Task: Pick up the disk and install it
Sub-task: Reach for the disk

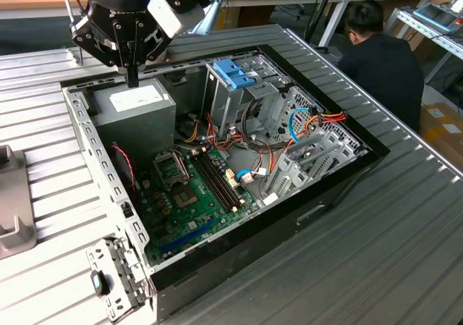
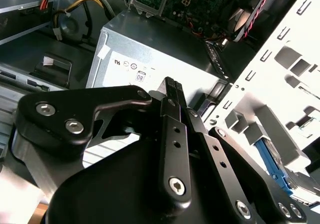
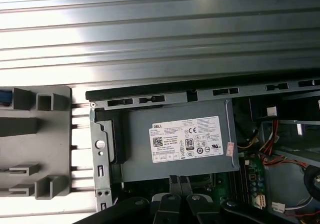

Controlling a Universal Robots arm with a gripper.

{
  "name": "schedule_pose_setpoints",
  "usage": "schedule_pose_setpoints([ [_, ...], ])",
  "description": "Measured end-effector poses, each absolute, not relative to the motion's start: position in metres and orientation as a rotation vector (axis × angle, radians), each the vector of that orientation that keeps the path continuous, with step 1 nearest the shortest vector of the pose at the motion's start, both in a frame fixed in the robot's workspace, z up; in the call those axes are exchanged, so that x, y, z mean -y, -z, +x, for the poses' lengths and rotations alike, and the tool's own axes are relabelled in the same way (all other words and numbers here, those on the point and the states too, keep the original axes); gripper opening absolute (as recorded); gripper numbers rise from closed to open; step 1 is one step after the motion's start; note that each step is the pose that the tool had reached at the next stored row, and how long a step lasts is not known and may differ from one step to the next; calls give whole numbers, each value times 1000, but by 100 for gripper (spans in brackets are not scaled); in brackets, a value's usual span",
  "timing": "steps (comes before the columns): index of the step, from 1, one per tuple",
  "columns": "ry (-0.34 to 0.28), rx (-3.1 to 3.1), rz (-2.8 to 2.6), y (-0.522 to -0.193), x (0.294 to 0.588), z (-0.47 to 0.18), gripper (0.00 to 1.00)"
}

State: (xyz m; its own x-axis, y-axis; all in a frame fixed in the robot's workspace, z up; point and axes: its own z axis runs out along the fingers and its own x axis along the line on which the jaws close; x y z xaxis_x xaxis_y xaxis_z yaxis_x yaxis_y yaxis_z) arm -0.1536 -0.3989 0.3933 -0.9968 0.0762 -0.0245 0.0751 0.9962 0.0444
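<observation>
My gripper hangs over the back left corner of the open computer case, just above the grey power supply. Its two black fingers are pressed together, shut, with nothing between them; both wrist views show this. Beyond the case's perforated side wall, the second wrist view shows a light-blue strip with grey metal beside it, which looks like the disk. A small blue edge sits at the end of a grey holder on the table beside the case.
Inside the case are a green motherboard, bundles of coloured cables and a tall metal drive cage topped by a blue-handled carrier. The grey holder lies at the exterior view's left. A person crouches beyond the ribbed metal table.
</observation>
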Motion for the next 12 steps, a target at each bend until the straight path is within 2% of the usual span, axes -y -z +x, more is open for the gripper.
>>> schedule_pose_setpoints([
  [12, -68, -3112, 118, -393, 399, -159, 10],
])
